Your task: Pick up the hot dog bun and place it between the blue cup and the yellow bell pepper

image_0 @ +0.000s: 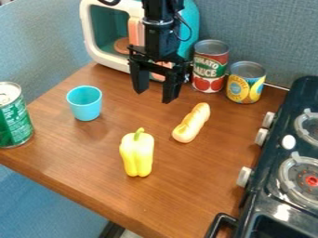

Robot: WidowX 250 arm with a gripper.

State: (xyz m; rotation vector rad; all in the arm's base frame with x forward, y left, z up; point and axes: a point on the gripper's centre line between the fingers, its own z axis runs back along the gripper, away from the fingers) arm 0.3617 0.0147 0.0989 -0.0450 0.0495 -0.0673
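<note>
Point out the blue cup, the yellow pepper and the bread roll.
Blue cup (pixel 86 108): camera view, outer wall.
Yellow pepper (pixel 136 155): camera view, middle of its body.
Bread roll (pixel 191 122): camera view, middle of its top.

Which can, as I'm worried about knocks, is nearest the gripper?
The red can: it stands between the gripper and the yellow can, while the green can is at the view's left edge.
</note>
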